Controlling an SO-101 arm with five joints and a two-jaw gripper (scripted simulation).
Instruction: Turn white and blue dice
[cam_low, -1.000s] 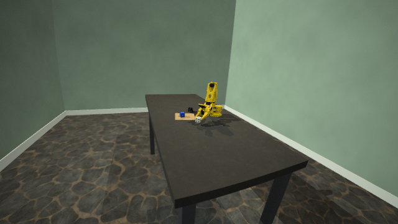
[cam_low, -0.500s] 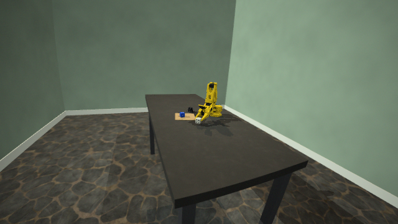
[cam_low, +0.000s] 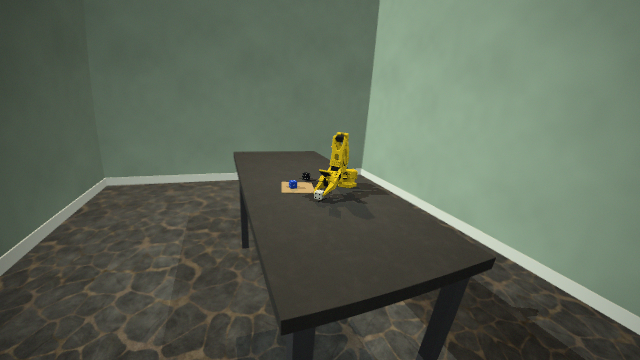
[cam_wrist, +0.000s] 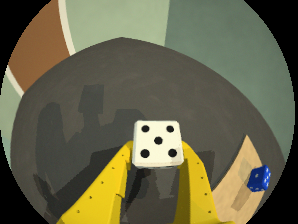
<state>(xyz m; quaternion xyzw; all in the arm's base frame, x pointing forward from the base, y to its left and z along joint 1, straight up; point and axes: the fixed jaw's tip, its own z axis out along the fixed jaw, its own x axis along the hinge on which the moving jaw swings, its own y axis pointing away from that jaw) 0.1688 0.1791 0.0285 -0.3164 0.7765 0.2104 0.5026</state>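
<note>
My yellow gripper [cam_low: 320,192] [cam_wrist: 157,163] is shut on the white die [cam_low: 318,195] [cam_wrist: 157,143], low over the dark table just off the near right corner of the tan mat [cam_low: 286,188] [cam_wrist: 241,189]. In the wrist view the die's face toward the camera shows five pips. The blue die [cam_low: 293,184] [cam_wrist: 258,177] lies on the mat. The black die [cam_low: 305,176] lies on the table just behind the mat, seen only in the exterior view.
The arm's yellow base [cam_low: 347,177] stands on the table [cam_low: 350,240] to the right of the mat, near the far right edge. The table's left edge runs to the left of the mat. The wall is close on the right.
</note>
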